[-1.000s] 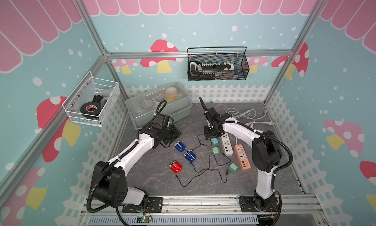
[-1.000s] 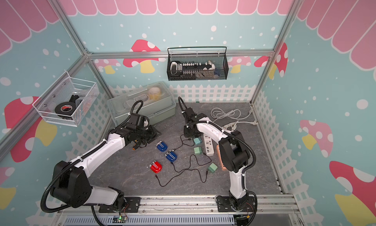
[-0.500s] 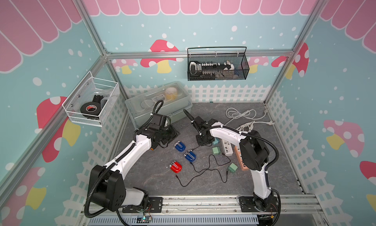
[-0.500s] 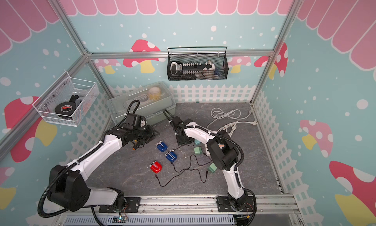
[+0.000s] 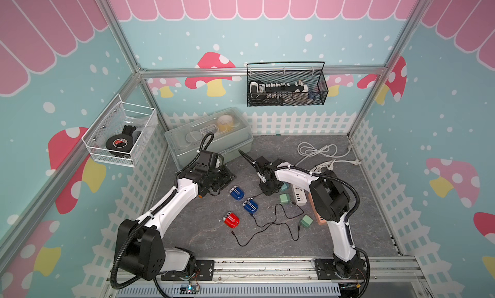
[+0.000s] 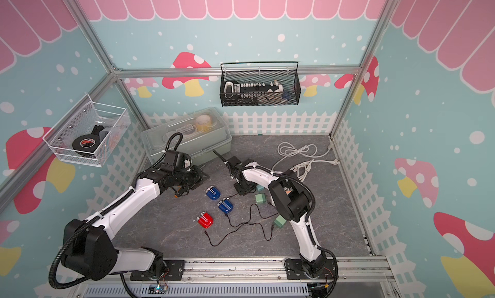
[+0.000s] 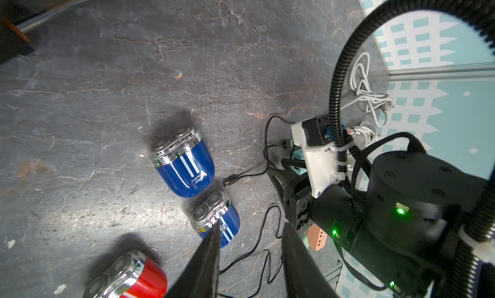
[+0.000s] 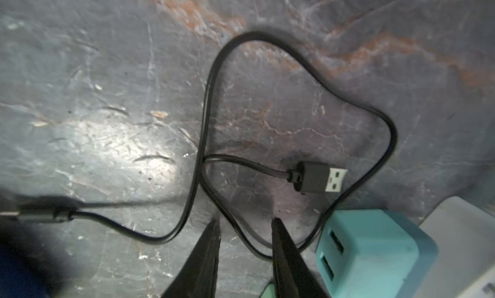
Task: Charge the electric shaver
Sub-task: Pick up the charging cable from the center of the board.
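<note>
Two blue shavers (image 5: 237, 193) (image 5: 250, 206) and a red shaver (image 5: 231, 220) lie on the grey floor in both top views. Thin black cables (image 5: 278, 224) trail from them. My right gripper (image 8: 245, 221) is open, low over the floor, with a loop of black cable (image 8: 235, 229) passing between its fingers. The cable's USB plug (image 8: 318, 177) lies just beyond, beside a teal adapter (image 8: 369, 251). My left gripper (image 7: 251, 227) is open and empty, above the nearer blue shaver (image 7: 217, 216). A small cable plug (image 7: 231, 180) lies by the farther blue shaver (image 7: 184, 165).
A white power strip (image 5: 298, 196) and green adapters (image 5: 284, 198) (image 5: 306, 221) lie right of the shavers. A clear lidded box (image 5: 209, 138) stands at the back left, a white cord coil (image 5: 318, 152) at the back right. Wire baskets (image 5: 286, 87) (image 5: 120, 135) hang on the walls.
My right gripper has turned and come down over the cable loop. The left arm has barely shifted.
</note>
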`<act>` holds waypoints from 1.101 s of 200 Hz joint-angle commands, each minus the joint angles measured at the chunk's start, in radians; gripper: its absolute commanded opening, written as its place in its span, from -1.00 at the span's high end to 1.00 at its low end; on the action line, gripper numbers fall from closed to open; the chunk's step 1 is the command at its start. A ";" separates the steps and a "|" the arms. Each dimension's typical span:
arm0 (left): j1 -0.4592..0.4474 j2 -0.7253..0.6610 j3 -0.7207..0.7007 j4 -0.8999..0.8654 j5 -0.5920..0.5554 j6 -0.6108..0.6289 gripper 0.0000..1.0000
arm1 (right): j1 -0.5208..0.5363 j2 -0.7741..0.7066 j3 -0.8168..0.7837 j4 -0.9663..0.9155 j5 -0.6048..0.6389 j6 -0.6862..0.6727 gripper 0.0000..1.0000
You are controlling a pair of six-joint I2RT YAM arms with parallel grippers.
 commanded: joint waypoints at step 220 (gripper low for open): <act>-0.162 0.282 0.142 0.407 0.242 -0.294 -0.16 | -0.099 -0.367 -0.112 0.108 -0.438 -0.040 1.00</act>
